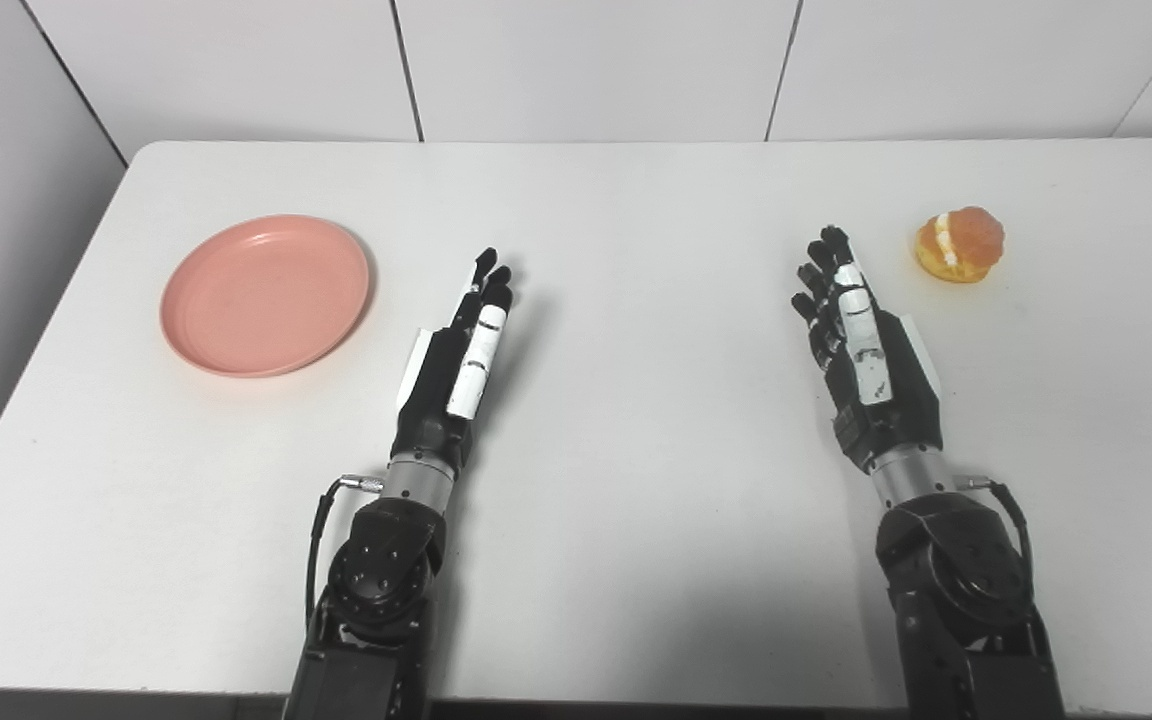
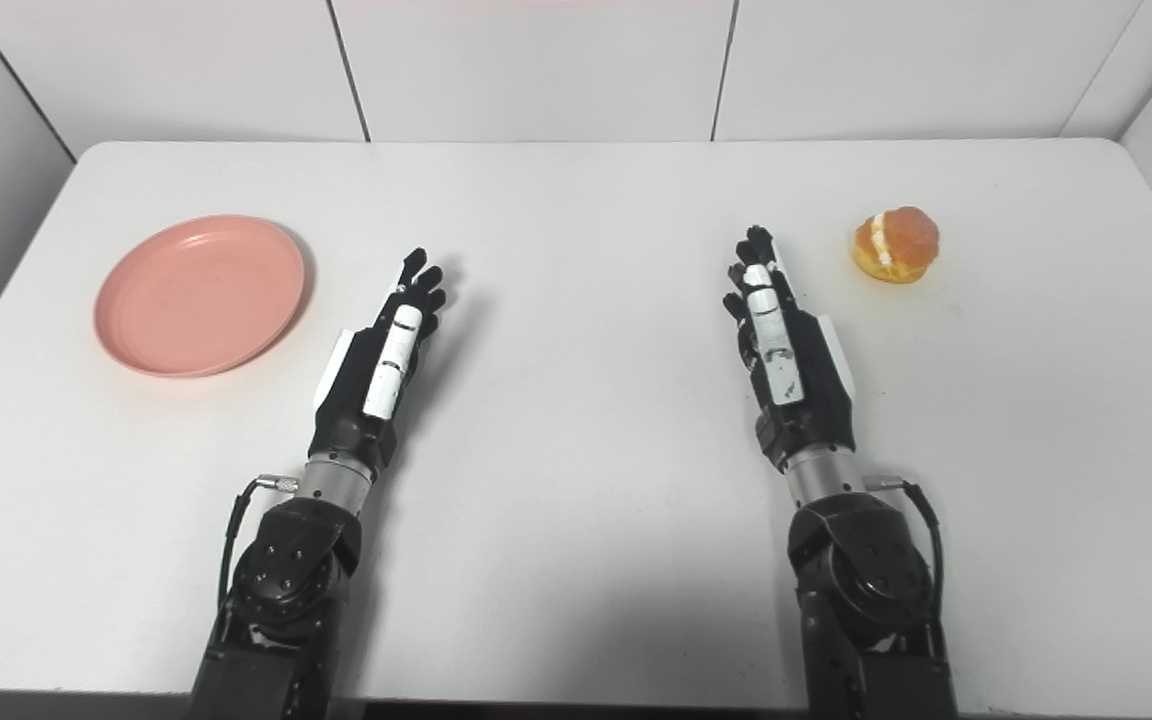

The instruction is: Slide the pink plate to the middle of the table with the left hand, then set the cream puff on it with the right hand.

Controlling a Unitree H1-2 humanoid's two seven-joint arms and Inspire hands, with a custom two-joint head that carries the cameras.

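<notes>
Two hands sit over my table (image 1: 636,560), both empty with fingers stretched out straight. I take the plate (image 1: 266,294) as my landmark: it lies flat and bare toward the left edge of the table, pink, nothing on it. My left hand (image 1: 458,350) is just to the right of the plate, near its rim but not touching, fingers pointing away from me. My right hand (image 1: 861,335) is well to the right of the plate, across the middle of the table, likewise extended and holding nothing. The puff (image 1: 959,244) rests on the table farthest from the plate, just beyond and right of my right hand's fingertips, apart from them.
</notes>
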